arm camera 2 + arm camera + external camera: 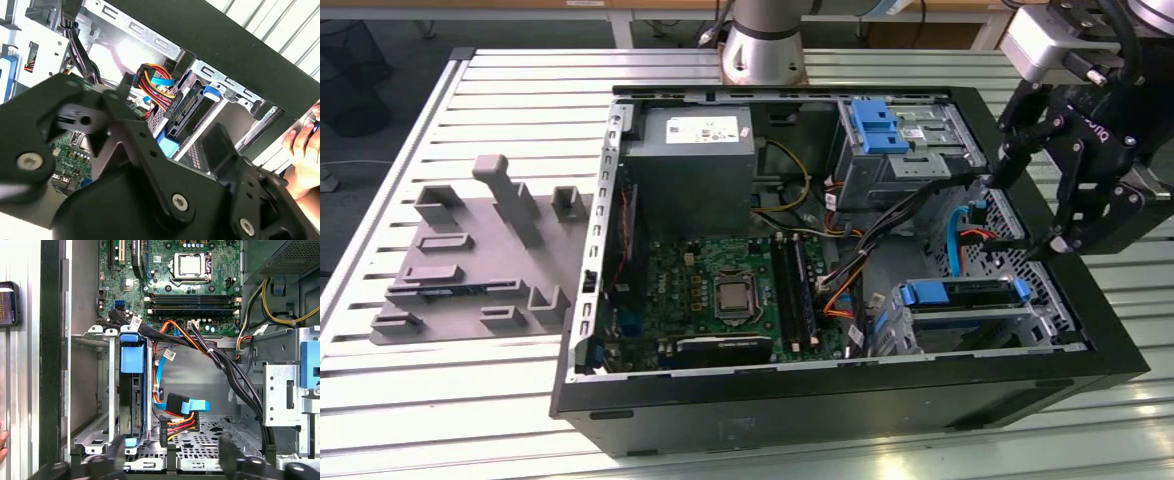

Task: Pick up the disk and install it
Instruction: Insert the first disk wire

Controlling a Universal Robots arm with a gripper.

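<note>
The disk stands on edge in its blue carrier frame, seated in the metal drive cage at the near corner of the open computer case; in the exterior view it shows as a blue-framed slab inside the cage by the case's front wall. In the second wrist view its connector end faces outward, with a bundle of red, yellow and blue cables just beside it.

The gripper hangs over the exterior view's right edge of the case, above and just beyond the cage, its black linkages pointing down into the opening. Its fingers are spread apart and hold nothing; in the first wrist view the two tips frame the cage's lower rim, the disk between them but not touched.

The motherboard lies flat in the case, the grey power supply behind it. A grey moulded fixture sits on the slatted counter. A person's hand rests by the case's outer wall.
</note>
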